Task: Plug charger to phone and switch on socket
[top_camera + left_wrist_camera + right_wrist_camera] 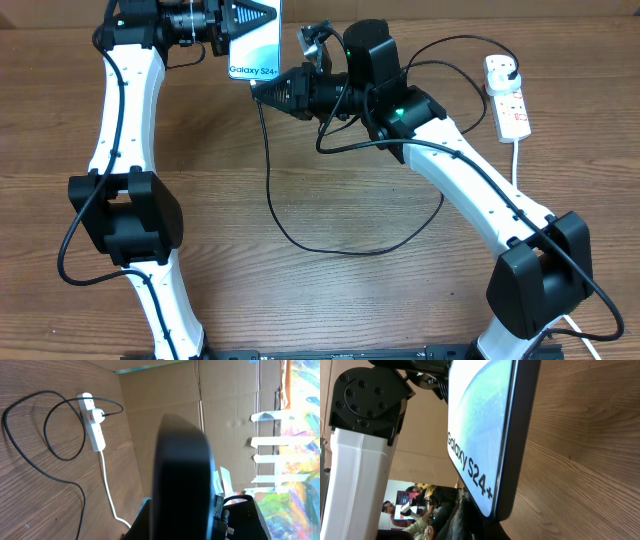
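Gripping slim blue-screened smartphone (255,55) at top centre with left gripper (262,14), right gripper (264,89) pinching thin black charger cable (271,180) just below, white power strip (507,97) lying upper right.

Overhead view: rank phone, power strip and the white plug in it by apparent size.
1. phone: largest, though it is held up nearer the camera, which inflates it.
2. power strip.
3. white plug: clearly smallest.
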`<state>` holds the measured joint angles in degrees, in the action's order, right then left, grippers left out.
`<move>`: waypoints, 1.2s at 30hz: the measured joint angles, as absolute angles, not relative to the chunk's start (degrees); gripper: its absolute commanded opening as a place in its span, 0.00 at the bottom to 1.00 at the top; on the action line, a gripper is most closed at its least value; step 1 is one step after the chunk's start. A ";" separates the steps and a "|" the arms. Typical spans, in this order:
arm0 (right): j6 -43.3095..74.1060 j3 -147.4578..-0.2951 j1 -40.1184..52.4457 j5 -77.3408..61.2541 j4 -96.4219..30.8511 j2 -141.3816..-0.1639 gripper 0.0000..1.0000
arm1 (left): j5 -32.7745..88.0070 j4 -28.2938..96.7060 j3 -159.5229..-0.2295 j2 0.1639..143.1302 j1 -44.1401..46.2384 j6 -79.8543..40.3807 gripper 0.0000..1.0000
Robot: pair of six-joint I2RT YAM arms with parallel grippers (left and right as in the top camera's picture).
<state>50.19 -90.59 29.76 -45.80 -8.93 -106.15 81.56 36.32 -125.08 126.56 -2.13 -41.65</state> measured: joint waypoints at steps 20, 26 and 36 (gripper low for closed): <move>50.52 -90.59 27.97 -47.13 -10.09 -106.15 0.04 | 81.25 36.14 -125.08 126.67 -2.00 -41.65 0.05; 50.54 -90.59 25.69 -47.86 -10.17 -106.15 0.04 | 80.88 36.03 -125.08 126.67 -2.00 -41.67 0.05; 50.04 -90.59 23.97 -48.49 -10.44 -106.15 0.04 | 80.47 36.21 -125.08 126.67 -2.00 -41.89 0.05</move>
<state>50.04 -90.59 23.97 -48.49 -10.44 -106.15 80.47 36.21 -125.08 126.67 -2.00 -41.89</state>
